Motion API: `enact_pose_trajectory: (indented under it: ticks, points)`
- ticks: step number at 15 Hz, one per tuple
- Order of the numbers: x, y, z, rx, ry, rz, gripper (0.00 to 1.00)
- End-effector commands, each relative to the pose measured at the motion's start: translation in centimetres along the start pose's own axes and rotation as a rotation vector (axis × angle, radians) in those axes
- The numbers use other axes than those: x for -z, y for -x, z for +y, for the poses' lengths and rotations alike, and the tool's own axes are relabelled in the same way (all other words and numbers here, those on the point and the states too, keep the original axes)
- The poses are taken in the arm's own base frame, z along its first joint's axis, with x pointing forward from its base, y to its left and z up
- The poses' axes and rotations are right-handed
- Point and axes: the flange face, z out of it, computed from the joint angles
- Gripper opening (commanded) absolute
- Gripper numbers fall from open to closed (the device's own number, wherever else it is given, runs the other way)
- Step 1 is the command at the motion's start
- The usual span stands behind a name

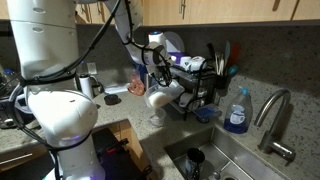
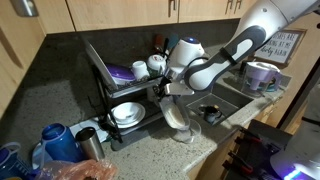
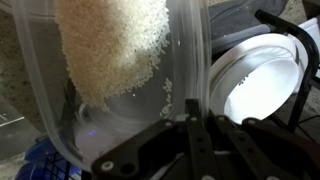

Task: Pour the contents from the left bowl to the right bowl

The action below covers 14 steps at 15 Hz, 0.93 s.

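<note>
Tipping is the step we judge to be in hand. The claw (image 1: pixel 160 86) is pressed together on the rim of the clear bowl (image 1: pixel 157 100), pinching it and holding it tilted in the air above the tabletop (image 1: pixel 112 112). Directly beneath it, in both exterior views, the glass bowl (image 2: pixel 187 134) stands on the tabletop, just beside the dish rack (image 2: pixel 105 90) and near the sink (image 1: pixel 225 155).

The wrist view shows white grains (image 3: pixel 110 45), rice by the look of them, bunched against the clear bowl's sloping wall, with a few loose ones apart from the heap. We cannot tell whether any have landed in the glass bowl, so we take the pour as begun but not finished.

The next move, as we judge it, calls for more roll of the wrist with the lip kept over the glass bowl. It should go slowly enough that the heap does not slide out in one lump and scatter.

As for writing, the blue soap bottle (image 1: pixel 237 112) carries a label and a sign (image 2: pixel 292 45) hangs on the wall, but the label is too small for us to read and the sign can be read only in part.
</note>
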Motion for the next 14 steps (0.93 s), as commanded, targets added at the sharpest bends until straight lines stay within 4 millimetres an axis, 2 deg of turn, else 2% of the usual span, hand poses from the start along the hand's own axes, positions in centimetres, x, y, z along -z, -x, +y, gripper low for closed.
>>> enact_pose_trajectory:
  ticks: [1, 14]
  points:
    - [2.1, 0.9, 1.4, 0.012, -0.024, 0.045, 0.01]
    - [6.5, 4.2, 4.1, 0.06, -0.102, 0.19, 0.01]
